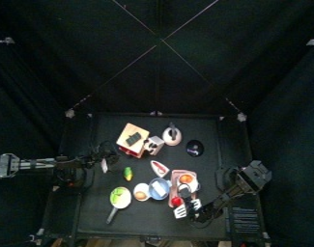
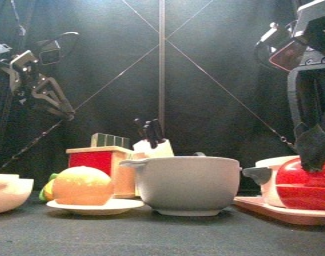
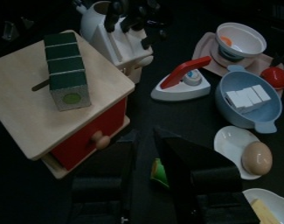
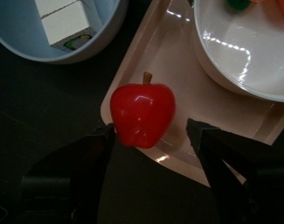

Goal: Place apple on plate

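I read the plate [image 4: 232, 122] first: the salmon-pink tray runs beyond my right pincer's [image 4: 150, 140] tips, its near edge slanting between the two jaws, and a white bowl [image 4: 243, 48] sits on it farther out. A blue bowl [image 4: 62, 31] stands off to one side, on the bare table.

The apple [image 4: 142, 112] lies right ahead of the pincer, to the left in the gap, stem pointing away from me. It seems to rest on the tray's rim rather than fully inside, though I cannot tell exactly how much of it overhangs.

The right pincer is spread wide and grips nothing; the left jaw touches the apple, the right one stands clear. So I judge the step in hand is either finishing the release or nudging the fruit further in. To do it well I would lift straight away along the jaw axis, getting both fingers clear so neither drags the round fruit off the lip.

My left pincer [image 3: 155, 166] rests well away, above the wooden box [image 3: 62, 96]; its jaws appear parted and empty.
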